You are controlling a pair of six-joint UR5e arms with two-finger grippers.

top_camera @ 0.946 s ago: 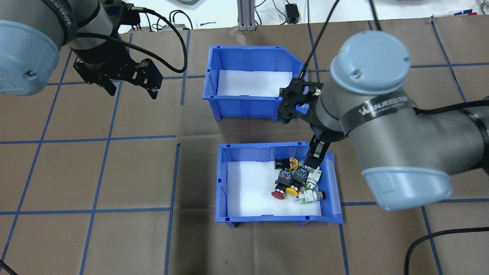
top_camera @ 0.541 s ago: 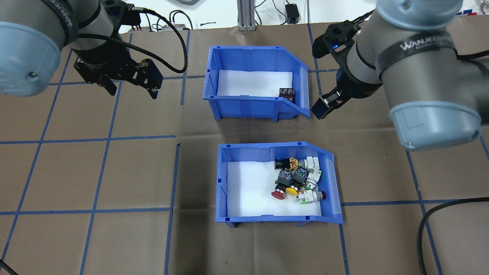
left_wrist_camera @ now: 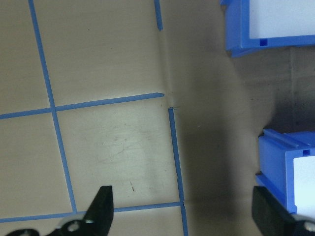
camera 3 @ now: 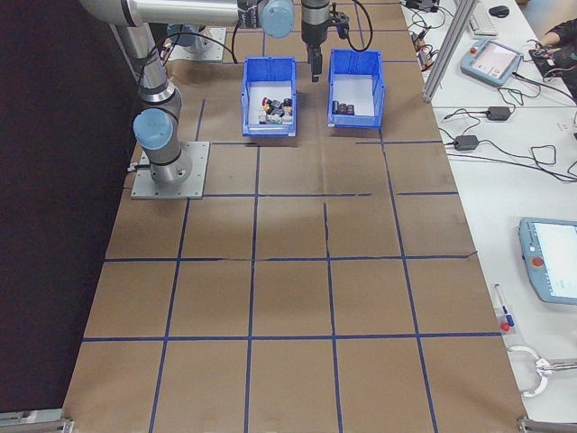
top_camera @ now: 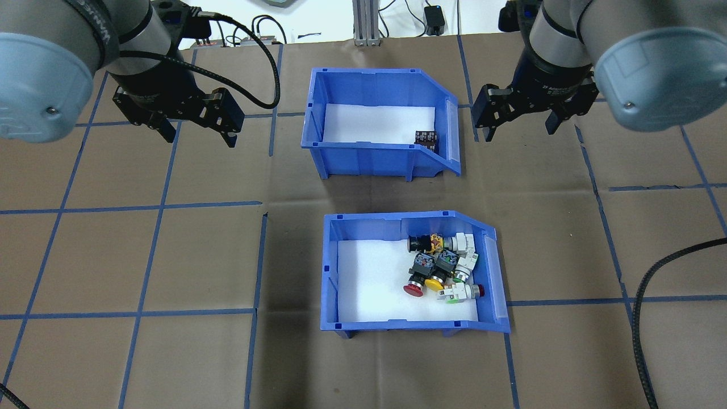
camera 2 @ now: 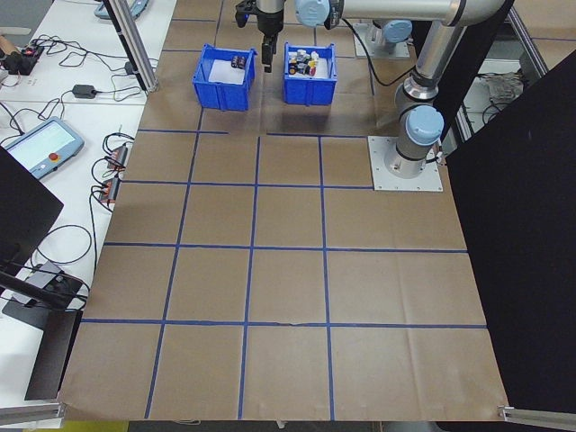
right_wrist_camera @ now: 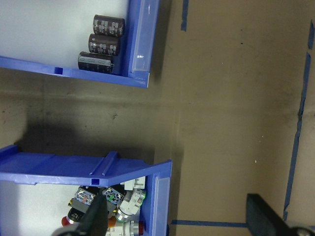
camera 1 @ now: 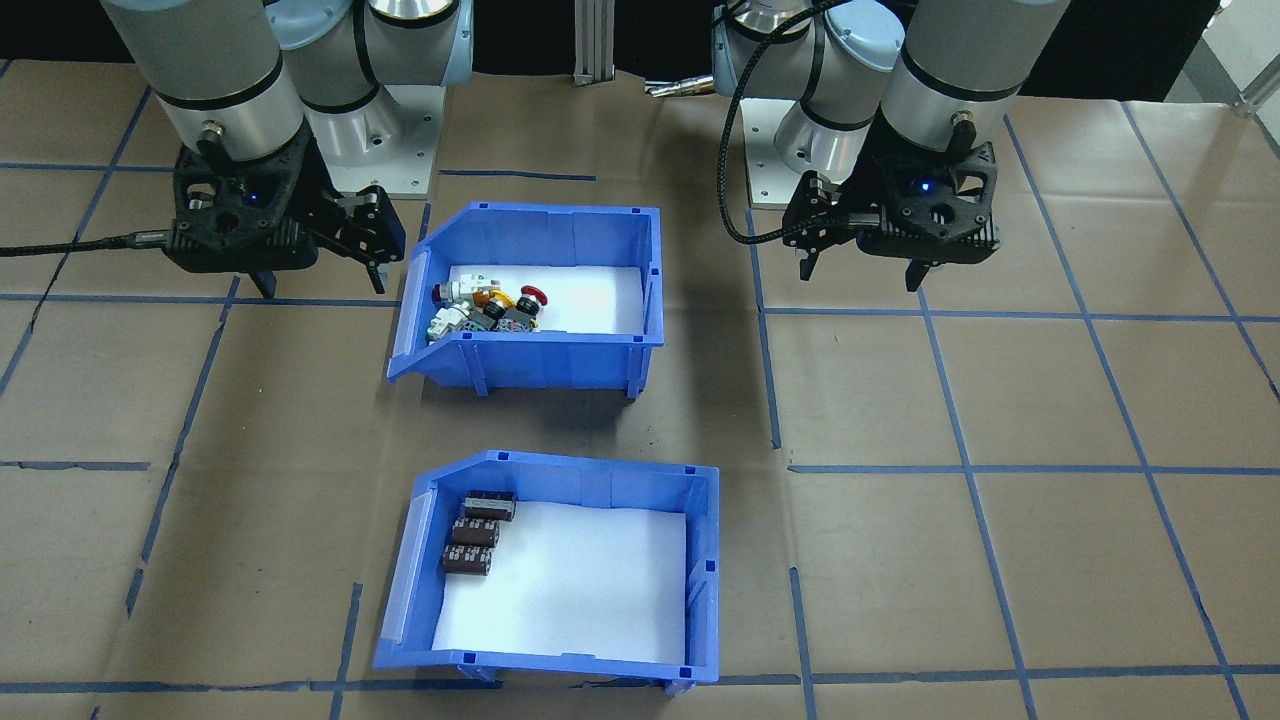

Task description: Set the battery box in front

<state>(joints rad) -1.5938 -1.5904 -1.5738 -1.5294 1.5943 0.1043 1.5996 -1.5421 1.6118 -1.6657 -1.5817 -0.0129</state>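
Observation:
The battery box point(top_camera: 369, 153), a blue bin with white foam, stands on the far side of the table, its three dark cells point(top_camera: 426, 139) lying by the slanted low side. Toward the operators' side it is the nearer bin point(camera 1: 702, 560), cells point(camera 1: 475, 530) at its left. The bin of colourful switches point(top_camera: 329, 272) sits on the robot's side. My left gripper point(top_camera: 199, 136) hangs open to the left of the battery box. My right gripper point(top_camera: 519, 132) hangs open just right of it, empty. The right wrist view shows the cells point(right_wrist_camera: 101, 44) and the switch bin point(right_wrist_camera: 98, 172).
Brown paper with a blue tape grid covers the table. An aluminium post point(top_camera: 366, 23) and cables stand at the far edge. A black cable point(top_camera: 642, 318) loops at the right. Both arm bases point(camera 1: 400, 150) sit behind the switch bin.
My right arm has swung up from the switch bin's rim to the far right, beside the battery box. The left arm and both bins have stayed put.

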